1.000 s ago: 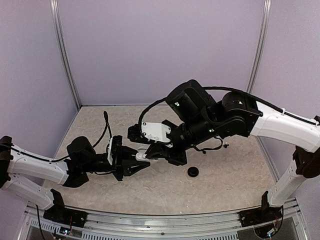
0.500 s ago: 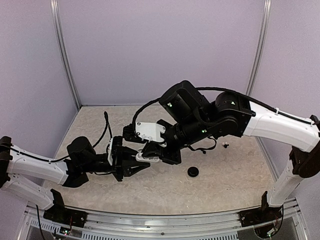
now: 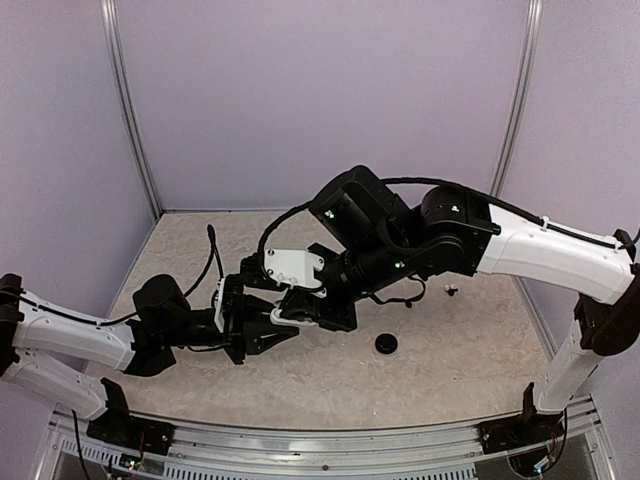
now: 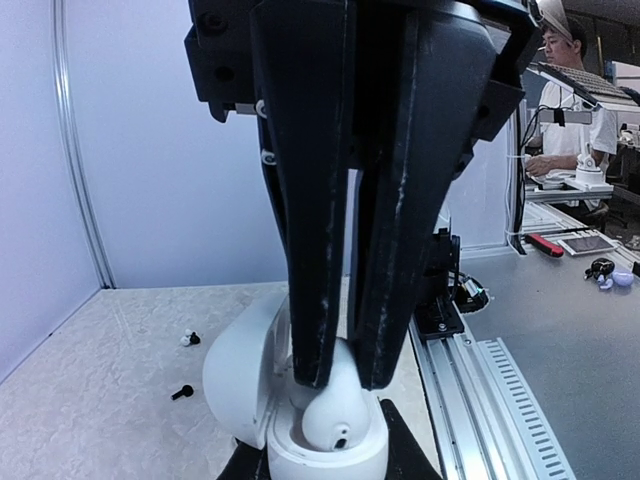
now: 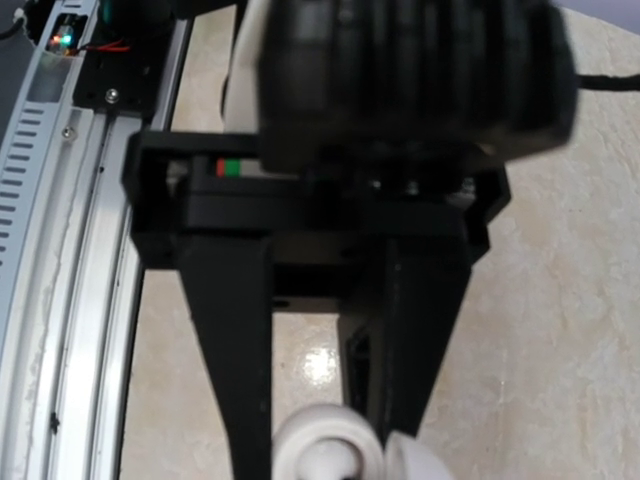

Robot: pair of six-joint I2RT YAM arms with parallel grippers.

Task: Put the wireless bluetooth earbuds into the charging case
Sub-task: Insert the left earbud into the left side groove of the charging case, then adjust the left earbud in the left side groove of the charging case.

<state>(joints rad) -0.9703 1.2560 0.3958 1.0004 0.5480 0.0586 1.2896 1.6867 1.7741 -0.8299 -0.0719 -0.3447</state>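
The white charging case (image 4: 325, 455) is open, its lid (image 4: 240, 365) swung to the left. My left gripper (image 4: 325, 468) is shut on its base and holds it above the table; it also shows in the top view (image 3: 265, 335). My right gripper (image 4: 342, 380) reaches down from above, shut on one white earbud (image 4: 335, 415), whose rounded end sits in a socket of the case. In the right wrist view my left gripper's black fingers (image 5: 235, 370) straddle the case (image 5: 325, 450). The second earbud (image 3: 450, 291) lies on the table at the right, also seen in the left wrist view (image 4: 188, 339).
A black round disc (image 3: 386, 343) lies on the table right of the grippers. A small black peg (image 4: 181, 392) lies near the second earbud. A black cable (image 3: 213, 250) trails behind the left arm. Metal rails (image 4: 500, 400) run along the table's near edge.
My right gripper has moved slightly left with the earbud, at the open case. My left gripper has kept the case almost still.
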